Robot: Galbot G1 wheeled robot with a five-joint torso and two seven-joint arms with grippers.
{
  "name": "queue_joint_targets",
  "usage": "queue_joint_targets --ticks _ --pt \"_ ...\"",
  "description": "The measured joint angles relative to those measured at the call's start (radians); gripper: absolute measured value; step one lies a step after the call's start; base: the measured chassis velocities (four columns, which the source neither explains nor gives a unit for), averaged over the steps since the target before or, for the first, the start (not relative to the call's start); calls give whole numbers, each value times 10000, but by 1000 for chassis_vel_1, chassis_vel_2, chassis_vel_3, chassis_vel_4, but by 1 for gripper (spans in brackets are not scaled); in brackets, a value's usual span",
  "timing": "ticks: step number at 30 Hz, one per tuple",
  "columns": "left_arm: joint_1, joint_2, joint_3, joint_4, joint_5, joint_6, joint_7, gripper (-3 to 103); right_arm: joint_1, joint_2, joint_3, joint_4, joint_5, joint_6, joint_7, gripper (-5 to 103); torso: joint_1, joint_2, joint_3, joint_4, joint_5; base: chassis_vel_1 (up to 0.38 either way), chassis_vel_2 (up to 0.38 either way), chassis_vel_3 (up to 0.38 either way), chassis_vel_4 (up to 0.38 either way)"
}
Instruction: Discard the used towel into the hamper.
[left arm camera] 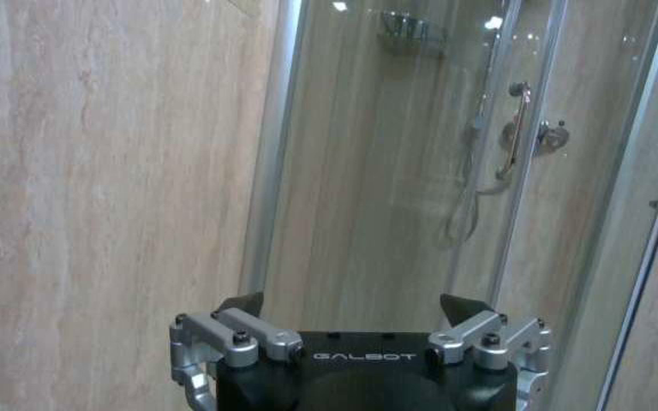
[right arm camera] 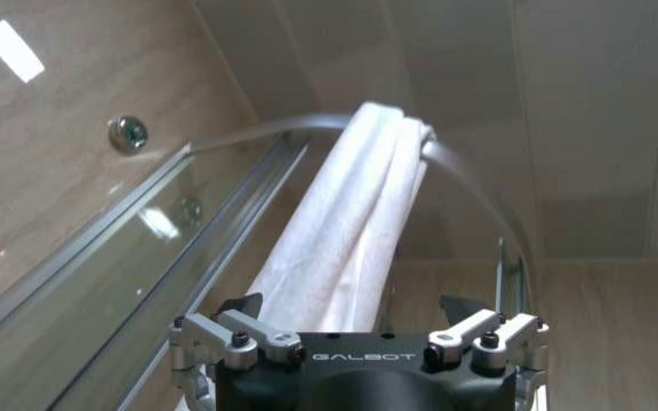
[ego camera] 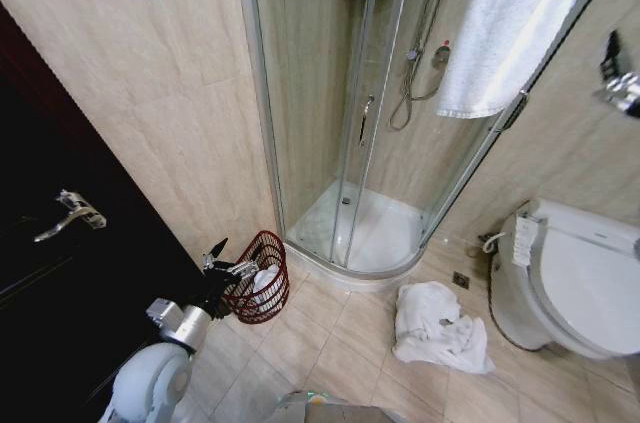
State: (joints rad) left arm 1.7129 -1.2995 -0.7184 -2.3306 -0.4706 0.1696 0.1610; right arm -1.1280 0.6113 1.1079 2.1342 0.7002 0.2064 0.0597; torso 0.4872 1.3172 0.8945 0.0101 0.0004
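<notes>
Hamper (ego camera: pixel 262 278): open wire-like weave, dark reddish-brown, slight sheen; white cloth inside.
Towel on floor (ego camera: pixel 436 327): white terry cloth, matt, rumpled.
Hanging towel (ego camera: pixel 510 23): white cloth, soft nap, draped over shower rail; folds clear in right wrist view.
Shower enclosure (ego camera: pixel 340 103): clear glass panels, glossy, in polished metal framing; tray white, smooth, glossy.
Walls and floor tiles (ego camera: pixel 330 343): beige stone-look, smooth, faint shine.
Door (ego camera: pixel 50 273): dark, smooth, with bright metal lever handle (ego camera: pixel 68 214).
Toilet (ego camera: pixel 580 278): white, glossy.
Left gripper (left arm camera: pixel 352 321): black matt body, brushed metal linkages.
</notes>
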Motion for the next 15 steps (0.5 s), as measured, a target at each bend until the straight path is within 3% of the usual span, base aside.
queue_joint_targets --ticks 10,15 --pt "-1 0 0 7 -1 -1 -1 100 1993 -1078 -1002 -832 184 -236 208 100 0 2 -1 1 -6 0 0 0 0" --pt "-2 0 0 6 -1 -1 0 100 2760 -1823 -1114 -1247 1122 -1056 -27 100 0 2 -1 0 -3 0 0 0 0"
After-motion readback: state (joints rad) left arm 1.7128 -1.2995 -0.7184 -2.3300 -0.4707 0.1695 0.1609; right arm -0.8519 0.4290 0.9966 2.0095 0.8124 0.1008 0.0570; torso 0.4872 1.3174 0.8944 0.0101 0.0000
